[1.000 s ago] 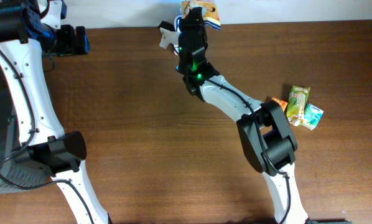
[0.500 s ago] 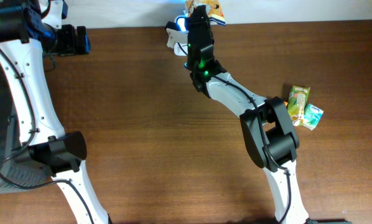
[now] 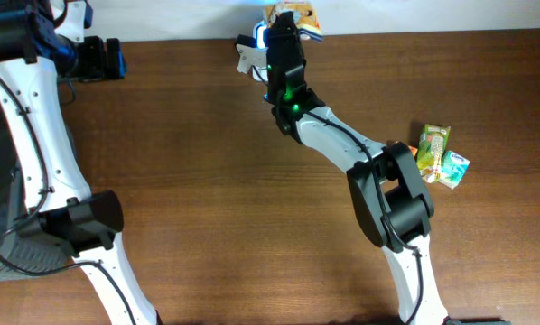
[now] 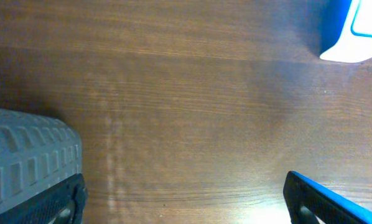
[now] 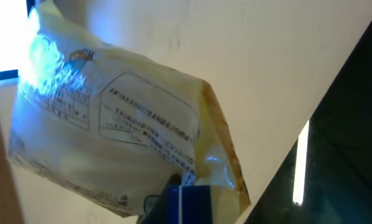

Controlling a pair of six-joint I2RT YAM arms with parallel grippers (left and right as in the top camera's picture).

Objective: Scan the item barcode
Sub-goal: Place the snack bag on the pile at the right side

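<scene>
Right hand [image 3: 285, 23] clamped on yellow packet [image 5: 124, 124] beside white-blue device [image 3: 249, 52]; left hand [image 4: 185, 205] apart (spare packets [image 3: 442, 155] far right).

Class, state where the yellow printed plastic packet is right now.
In the overhead view, the yellow printed plastic packet is top centre, beyond the wooden table's far edge, clamped in the right gripper, right of a white device.

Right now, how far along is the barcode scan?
Done: the yellow bag is picked up, shut in the right jaws. In hand: held past the far edge of the table, blue light on its printed back, so scanning looks underway. Left: setting it down; other packets lie nearby. The left jaws: open, empty.
</scene>
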